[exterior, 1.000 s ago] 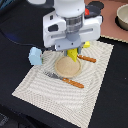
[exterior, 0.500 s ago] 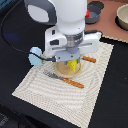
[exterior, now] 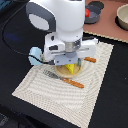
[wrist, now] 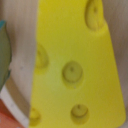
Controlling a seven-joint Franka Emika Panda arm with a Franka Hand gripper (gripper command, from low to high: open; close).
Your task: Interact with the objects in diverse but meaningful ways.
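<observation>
One cheese wedge (exterior: 70, 67) is seen lying on one round plate (exterior: 64, 73), directly under the arm's wrist; in the wrist view the cheese wedge (wrist: 75, 65) fills most of the picture, its holes clear, with the pale plate (wrist: 20, 65) beside it. The tool itself is visible over the plate, and it is open. One fork (exterior: 60, 78) and one knife (exterior: 90, 60) flank the plate on one striped mat (exterior: 60, 100). One blue cup (exterior: 34, 56) stands at the mat's edge. One saucepan (exterior: 93, 14) holding one tomato (exterior: 87, 13) sits well apart. Open mat is left toward the near edge.
</observation>
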